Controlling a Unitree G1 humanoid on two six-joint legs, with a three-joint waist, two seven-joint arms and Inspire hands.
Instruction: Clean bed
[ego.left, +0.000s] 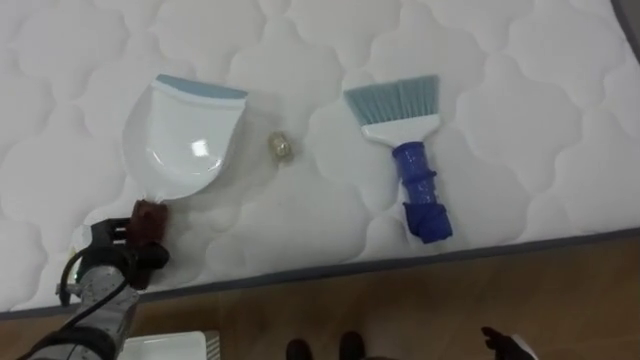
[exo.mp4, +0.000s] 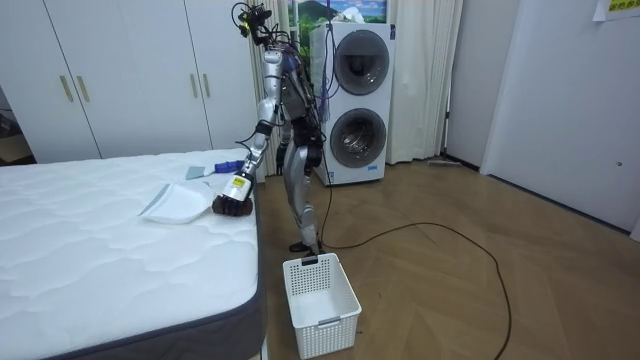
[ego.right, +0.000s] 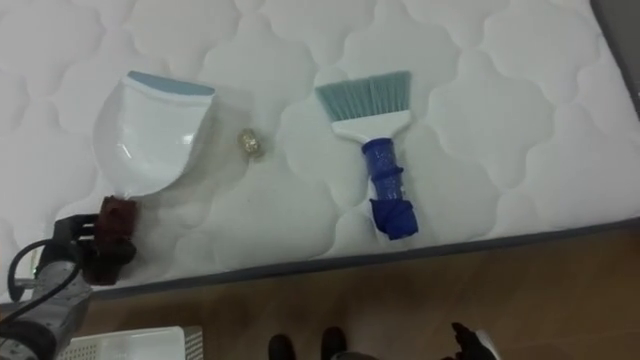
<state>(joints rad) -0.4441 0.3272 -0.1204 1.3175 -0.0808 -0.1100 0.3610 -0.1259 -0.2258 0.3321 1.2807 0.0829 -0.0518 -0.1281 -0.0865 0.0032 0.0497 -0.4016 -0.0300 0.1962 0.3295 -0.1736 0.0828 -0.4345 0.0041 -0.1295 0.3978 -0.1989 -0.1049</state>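
1. I see the robot standing on the wooden floor (ego.left: 420, 300) at the long edge of the bed (ego.left: 520, 130), leaning a little toward it. In the room view two stacked washing machines (exo.mp4: 358, 100) are behind it.
2. My left hand (ego.left: 135, 240) is at the near edge of the mattress, on the left side of the eye views. Its fingers are half open, closing around the handle of the dustpan (ego.left: 185, 135). The handle itself is mostly in view.
3. The dustpan is white with a blue lip. Its open side points away from me, toward the middle of the bed. In the room view its lip rests on the mattress.
4. A small pale scrap (ego.left: 281, 148) lies on the mattress just beside the right side of the dustpan, not touching it.
5. The brush (ego.left: 405, 150) lies to the right of the scrap, well apart from the dustpan. Its light blue bristles point away from me, and its dark blue handle points toward the near edge of the bed. No hand touches it.
6. My right hand (ego.left: 503, 343) is low at the bottom right, over the floor and away from the bed. Its fingers are open, but I cannot tell how wide.
7. A white basket (exo.mp4: 320, 290) stands on the floor near the robot's feet, close to the corner of the bed.
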